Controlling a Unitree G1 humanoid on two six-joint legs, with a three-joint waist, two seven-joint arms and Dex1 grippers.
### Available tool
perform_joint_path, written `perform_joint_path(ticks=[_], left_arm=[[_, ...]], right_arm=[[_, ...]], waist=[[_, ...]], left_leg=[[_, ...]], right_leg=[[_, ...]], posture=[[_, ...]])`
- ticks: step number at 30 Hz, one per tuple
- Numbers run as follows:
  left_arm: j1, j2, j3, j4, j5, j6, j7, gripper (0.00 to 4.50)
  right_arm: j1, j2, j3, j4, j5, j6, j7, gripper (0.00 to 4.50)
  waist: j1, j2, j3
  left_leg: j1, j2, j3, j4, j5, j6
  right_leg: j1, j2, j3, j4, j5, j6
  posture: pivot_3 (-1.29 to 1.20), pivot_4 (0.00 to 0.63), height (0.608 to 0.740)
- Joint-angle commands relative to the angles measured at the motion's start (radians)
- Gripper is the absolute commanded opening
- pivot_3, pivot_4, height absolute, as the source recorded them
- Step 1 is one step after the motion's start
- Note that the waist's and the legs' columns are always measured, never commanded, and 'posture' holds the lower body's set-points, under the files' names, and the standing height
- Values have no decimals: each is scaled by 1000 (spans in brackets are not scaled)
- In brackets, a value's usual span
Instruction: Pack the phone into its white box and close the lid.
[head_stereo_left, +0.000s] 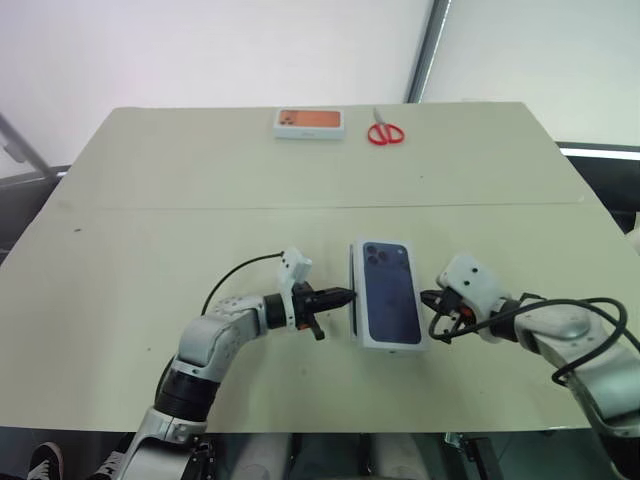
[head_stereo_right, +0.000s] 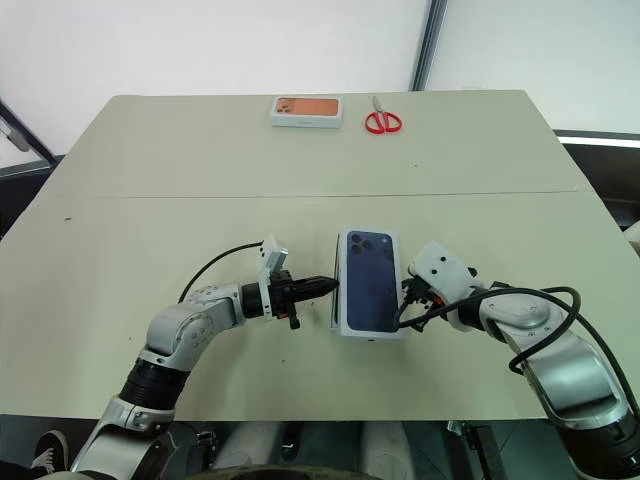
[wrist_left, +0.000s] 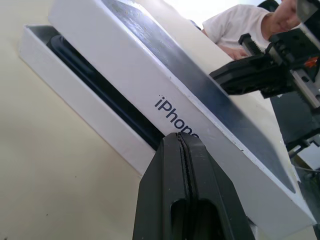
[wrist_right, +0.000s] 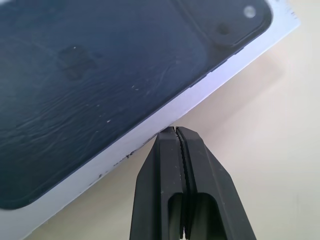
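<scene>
I'm seating the deep white cardboard lid (head_stereo_left: 389, 293) askew over the shallow white cardboard tray (wrist_left: 75, 95) near the table's (head_stereo_left: 150, 180) front edge. Both grippers, left (head_stereo_left: 343, 296) and right (head_stereo_left: 430, 299), are pressed together, empty, flanking it. Next I'd press the raised left side down.

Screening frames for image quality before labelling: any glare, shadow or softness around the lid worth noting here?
Left eye view: even light, faint shadow by the lid. Left wrist view: the shut left claw looms large in front; the lid's side print is readable, the top corner behind the person is washed out bright. Right wrist view: pale sheen streaks across the lid's dark print, soft shadow on the table.
</scene>
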Motion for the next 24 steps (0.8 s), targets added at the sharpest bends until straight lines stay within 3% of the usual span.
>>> perform_joint_path(ticks=[1, 24], left_arm=[[-18, -8, 12, -26, -11, -9, 6, 0], [0, 5, 31, -36, -13, -4, 20, 0]], right_arm=[[-19, 2, -14, -53, 25, -3, -4, 37], [-39, -31, 52, -26, -5, -37, -27, 37]], waist=[[0, 0, 0], [0, 0, 0]], left_leg=[[0, 0, 0, 0, 0, 0], [0, 0, 0, 0, 0, 0]], right_leg=[[0, 0, 0, 0, 0, 0], [0, 0, 0, 0, 0, 0]], posture=[[0, 150, 740], [0, 150, 740]])
